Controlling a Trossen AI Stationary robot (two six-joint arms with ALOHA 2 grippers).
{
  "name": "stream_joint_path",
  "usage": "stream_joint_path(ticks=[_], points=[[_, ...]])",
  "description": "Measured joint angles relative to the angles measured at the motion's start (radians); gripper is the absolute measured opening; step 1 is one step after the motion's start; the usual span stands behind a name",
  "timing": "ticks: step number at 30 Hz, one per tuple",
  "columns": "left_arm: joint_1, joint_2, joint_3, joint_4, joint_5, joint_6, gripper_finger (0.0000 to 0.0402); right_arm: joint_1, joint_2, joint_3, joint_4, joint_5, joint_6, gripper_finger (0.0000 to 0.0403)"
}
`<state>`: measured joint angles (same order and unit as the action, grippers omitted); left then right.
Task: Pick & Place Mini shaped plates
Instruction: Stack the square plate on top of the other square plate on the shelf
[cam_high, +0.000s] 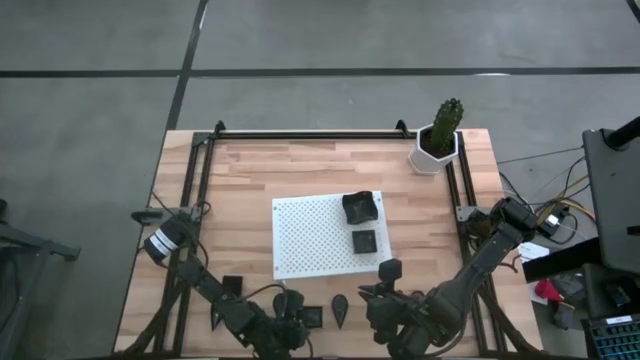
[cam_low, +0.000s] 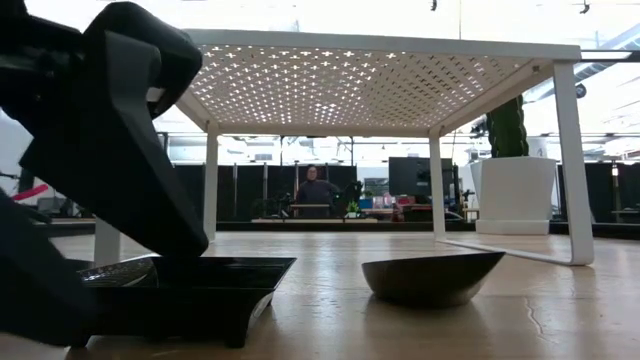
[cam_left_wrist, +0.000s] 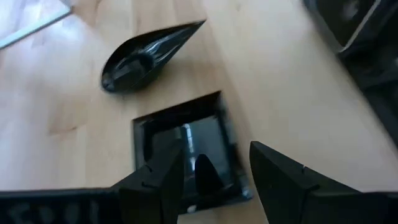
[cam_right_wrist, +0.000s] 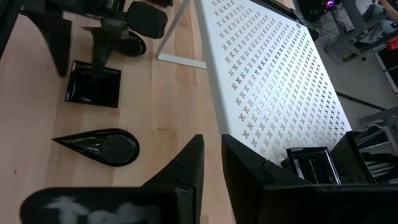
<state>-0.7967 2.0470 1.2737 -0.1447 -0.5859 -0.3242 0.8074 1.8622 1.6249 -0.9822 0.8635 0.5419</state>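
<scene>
Left claw (cam_left_wrist: 214, 177) spread, fingers astride near rim of square mini plate (cam_left_wrist: 186, 146) on counter (cam_left_wrist: 280, 93); plate directly ahead. Right claw (cam_right_wrist: 212, 163) empty, narrowly parted, farther off, beside white board (cam_right_wrist: 273, 81).

No lettering I can read anywhere, no labels or brands on the plates, board or pot, no numbers or signs in the room
</scene>
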Motion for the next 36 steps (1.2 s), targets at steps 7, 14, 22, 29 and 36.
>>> stream_joint_path(ticks=[7,14,22,29,36], points=[[0.0,0.0,-0.002,-0.014,-0.001,0.002,0.0146,0.0,0.0,0.0,0.002,0.0,0.0,0.0054],[0.005,0.0,-0.003,-0.03,0.017,0.009,0.0077,0.0,0.0,0.0,0.002,0.002,-0.003,0.0052],[0.012,0.0,-0.002,-0.034,0.026,0.04,0.001,0.0,0.0,0.001,0.006,0.003,-0.001,0.0052],[0.012,-0.007,0.018,-0.057,0.039,0.063,0.0002,0.0,0.0,0.001,0.014,0.003,-0.003,0.0054],[0.009,-0.08,0.038,-0.084,0.054,0.104,0.0,0.002,0.0,0.002,0.08,-0.04,-0.078,0.0054]])
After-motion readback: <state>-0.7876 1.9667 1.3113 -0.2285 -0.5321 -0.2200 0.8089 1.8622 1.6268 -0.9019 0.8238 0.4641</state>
